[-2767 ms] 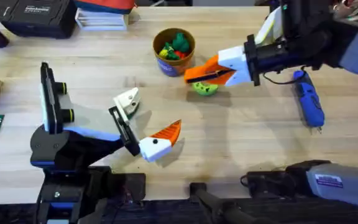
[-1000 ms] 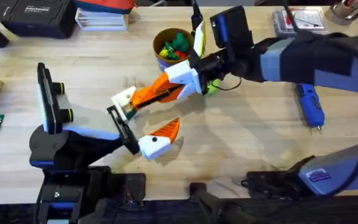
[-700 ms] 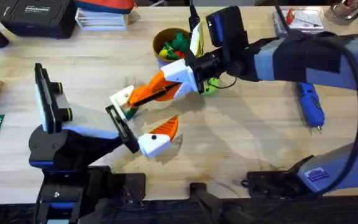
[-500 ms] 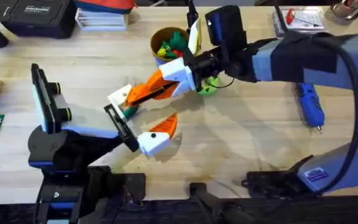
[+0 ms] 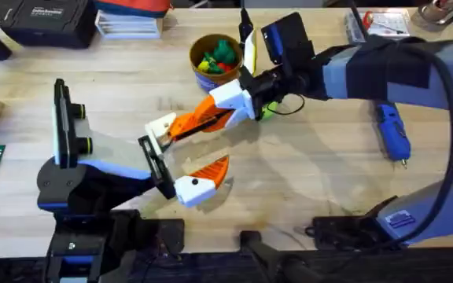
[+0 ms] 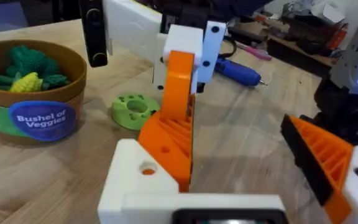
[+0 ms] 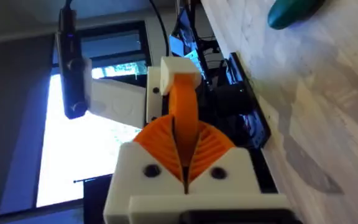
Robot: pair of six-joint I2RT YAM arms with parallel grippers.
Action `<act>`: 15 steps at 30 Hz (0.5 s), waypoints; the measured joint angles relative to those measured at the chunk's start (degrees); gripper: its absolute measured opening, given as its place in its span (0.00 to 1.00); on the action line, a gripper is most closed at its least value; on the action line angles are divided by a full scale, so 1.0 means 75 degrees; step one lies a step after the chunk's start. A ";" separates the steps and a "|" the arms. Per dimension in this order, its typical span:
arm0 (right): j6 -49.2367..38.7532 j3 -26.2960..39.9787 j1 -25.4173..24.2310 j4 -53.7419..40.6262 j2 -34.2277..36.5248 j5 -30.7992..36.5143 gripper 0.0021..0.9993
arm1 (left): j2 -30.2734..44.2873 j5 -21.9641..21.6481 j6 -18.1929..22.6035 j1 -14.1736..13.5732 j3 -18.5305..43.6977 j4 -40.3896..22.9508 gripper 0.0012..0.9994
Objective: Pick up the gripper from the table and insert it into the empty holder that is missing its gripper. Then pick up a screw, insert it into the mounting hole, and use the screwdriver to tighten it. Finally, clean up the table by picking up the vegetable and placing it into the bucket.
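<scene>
The screwdriver (image 5: 390, 134) lies lengthwise, bit toward the arms' bases (right pincer (image 5: 181, 130) clamped, left pincer (image 5: 187, 154) spread).

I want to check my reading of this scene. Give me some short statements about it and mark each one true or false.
1. The screwdriver lies on the table, held by no pincer. True.
2. The bucket is empty. False: toy vegetables are inside it.
3. The right pincer is shut on an orange finger piece at the left arm's holder. True.
4. The lime-green disc lies in the bucket. False: it lies on the table beside the bucket.
5. The left pincer is shut. False: its two sides stand wide apart.
</scene>
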 joint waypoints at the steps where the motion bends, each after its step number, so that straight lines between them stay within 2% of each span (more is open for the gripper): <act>1: -0.0049 0.0000 0.0000 -0.0018 0.0000 0.0000 0.01 | 0.0000 0.0041 -0.0004 0.0006 0.0000 -0.0004 0.99; 15: 0.0123 0.0076 0.0114 -0.0035 0.0002 0.0085 0.01 | 0.0000 0.0213 -0.0032 0.0126 0.0000 -0.0032 0.99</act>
